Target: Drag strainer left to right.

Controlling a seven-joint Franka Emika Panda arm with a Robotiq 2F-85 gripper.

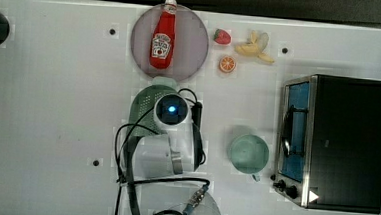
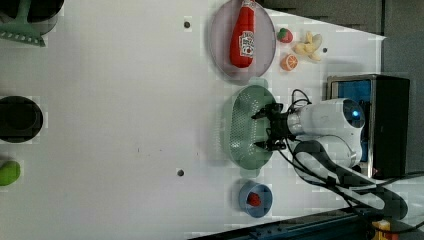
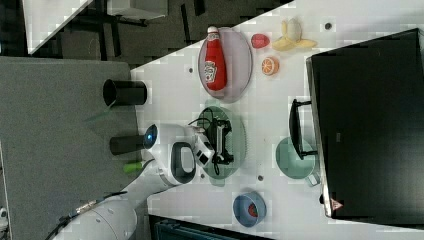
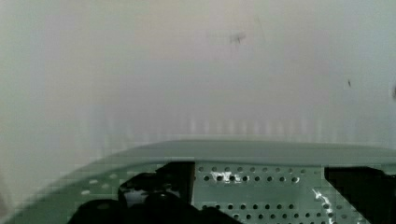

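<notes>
One strainer (image 1: 146, 107) at mid-table, directly below the round plate (image 1: 142, 44) in the top view, half hidden under one white robot arm (image 1: 161, 146). Gripper (image 2: 263, 130) inside the strainer bowl, fingers (image 2: 260, 114) spread apart, one toward each short end, gripping nothing visible. Perforated strainer wall (image 4: 261, 186) close up in the wrist view, dark fingertips at either side.

Left to right in the top view, placed from the plate: one ketchup bottle (image 1: 163, 34) lying on it; one strawberry (image 1: 222, 37) just right; one orange half (image 1: 227, 64) below the strawberry; one peeled banana (image 1: 255, 46) further right. One teal cup (image 1: 248, 153) well right of the strainer, beside one toaster oven (image 1: 336, 141). One blue bowl (image 2: 256, 199) holding something red, near the strainer in the left view.
</notes>
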